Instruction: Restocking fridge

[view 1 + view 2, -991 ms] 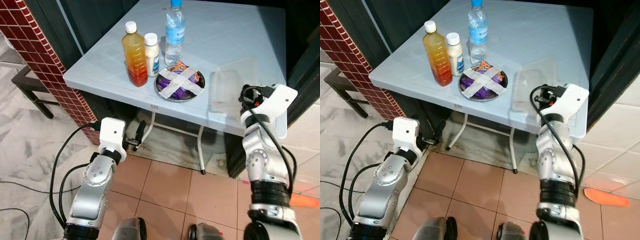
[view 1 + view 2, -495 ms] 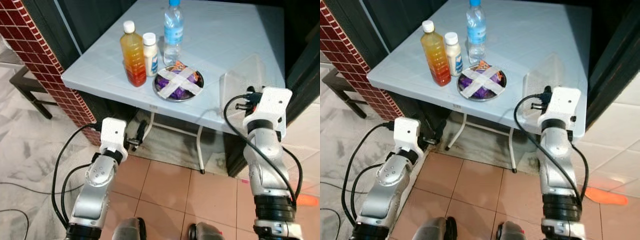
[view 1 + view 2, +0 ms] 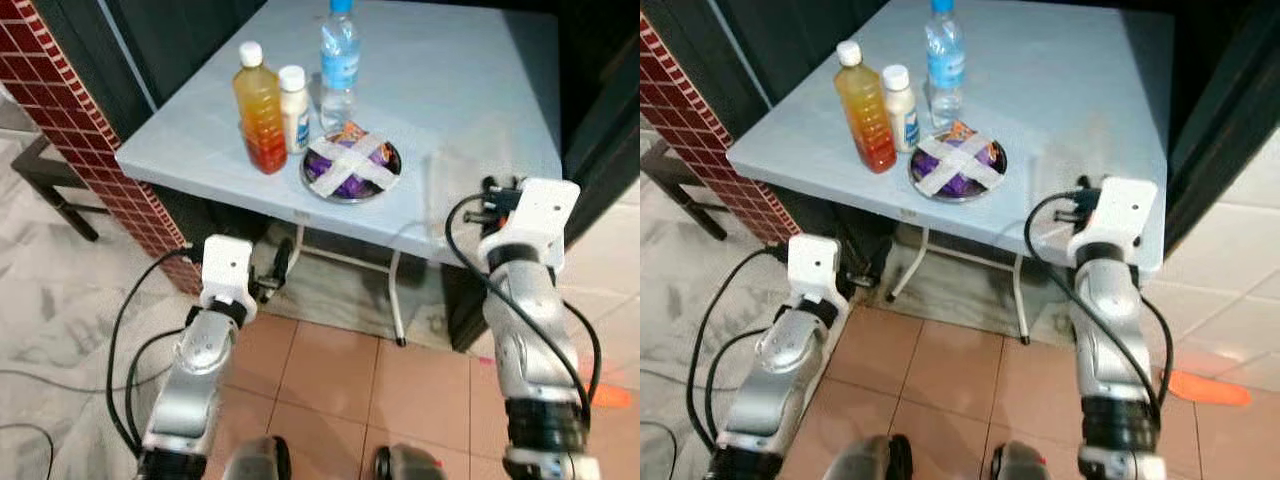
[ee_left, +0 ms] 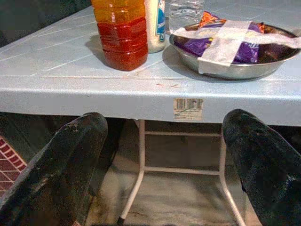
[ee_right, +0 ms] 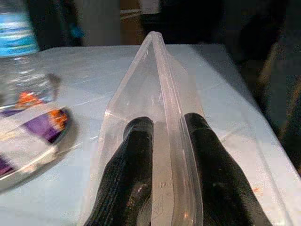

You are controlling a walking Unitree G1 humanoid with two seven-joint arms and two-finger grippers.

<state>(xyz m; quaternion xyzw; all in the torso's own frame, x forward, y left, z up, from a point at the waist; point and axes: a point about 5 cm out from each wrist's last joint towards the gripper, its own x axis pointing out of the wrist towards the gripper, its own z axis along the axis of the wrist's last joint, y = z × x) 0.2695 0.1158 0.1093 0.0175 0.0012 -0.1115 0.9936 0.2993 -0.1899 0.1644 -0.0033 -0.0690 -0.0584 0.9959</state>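
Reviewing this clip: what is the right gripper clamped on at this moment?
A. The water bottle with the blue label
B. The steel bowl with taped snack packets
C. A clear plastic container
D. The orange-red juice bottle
C: in the right wrist view the right gripper has its two black fingers pinching the rim of the clear plastic container, held over the table.

water bottle (image 5: 19, 56) cropped, clear lid (image 3: 455, 180) apparently blurred
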